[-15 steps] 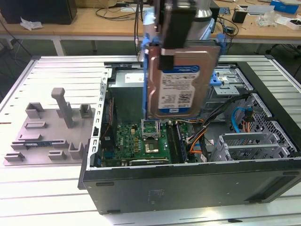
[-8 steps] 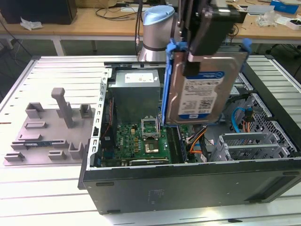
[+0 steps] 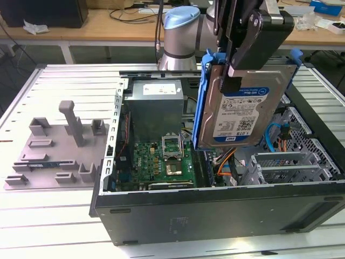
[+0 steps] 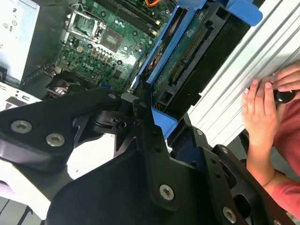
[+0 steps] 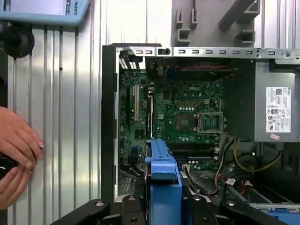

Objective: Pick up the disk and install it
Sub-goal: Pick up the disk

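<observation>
One black gripper (image 3: pixel 230 81) pinches the disk (image 3: pixel 245 108) across its flat faces, and we see the pair high in the frame toward the exterior view's right. The disk stands nearly upright with its label side facing the camera and its blue frame wrapped around the edges. It touches nothing but the gripper and hangs above the open computer case (image 3: pixel 215 213), over the stretch where orange and blue cables meet the metal drive bays.

Near the centre of the frame we see the green motherboard (image 3: pixel 167 159) on the case floor. Above it in the picture is the grey power supply (image 3: pixel 156 105) with a white sticker. On the exterior view's left, a grey plastic fixture (image 3: pixel 54 156) with posts and slots rests on the slatted metal table (image 3: pixel 54 232), just beside the case wall. The arm's silver and blue joint (image 3: pixel 180 32) rises behind the case.

In the second wrist view we look along the gripper (image 4: pixel 164 126) to the disk (image 4: pixel 187 51). Its green circuit-board side shows, and the motherboard (image 4: pixel 108 42) lies beyond it. A person's hand (image 4: pixel 258 110) rests at the edge of the table. In the first wrist view the disk's blue edge (image 5: pixel 164 180) points toward the motherboard (image 5: pixel 183 112), and we see a hand (image 5: pixel 18 138) on the slats outside the case wall.
</observation>
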### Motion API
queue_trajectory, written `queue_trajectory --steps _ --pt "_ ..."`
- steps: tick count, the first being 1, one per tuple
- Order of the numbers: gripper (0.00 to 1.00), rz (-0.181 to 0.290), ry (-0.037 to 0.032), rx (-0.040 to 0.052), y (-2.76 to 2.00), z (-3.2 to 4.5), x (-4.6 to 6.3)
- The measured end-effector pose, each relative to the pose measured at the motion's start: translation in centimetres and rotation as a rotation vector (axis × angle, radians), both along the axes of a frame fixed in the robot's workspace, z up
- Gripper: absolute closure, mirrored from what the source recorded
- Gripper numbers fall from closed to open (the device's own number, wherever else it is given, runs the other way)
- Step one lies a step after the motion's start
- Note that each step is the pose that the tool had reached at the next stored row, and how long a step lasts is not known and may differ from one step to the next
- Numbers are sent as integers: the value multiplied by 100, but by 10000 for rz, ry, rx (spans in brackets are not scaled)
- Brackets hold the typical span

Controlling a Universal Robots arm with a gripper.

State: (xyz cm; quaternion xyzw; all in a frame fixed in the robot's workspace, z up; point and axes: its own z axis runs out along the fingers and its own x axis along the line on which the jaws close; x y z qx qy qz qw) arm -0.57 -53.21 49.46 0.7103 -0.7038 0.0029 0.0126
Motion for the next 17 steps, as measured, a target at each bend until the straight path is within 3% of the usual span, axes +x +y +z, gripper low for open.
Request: queue_trajectory --steps 6,8,11,17 --pt "64 1 -1 0 -2 0 0" --pt "64 3 -17 -1 20 0 9" --pt "64 0 -31 1 45 -1 57" --pt "64 -155 -33 60 46 -1 143"
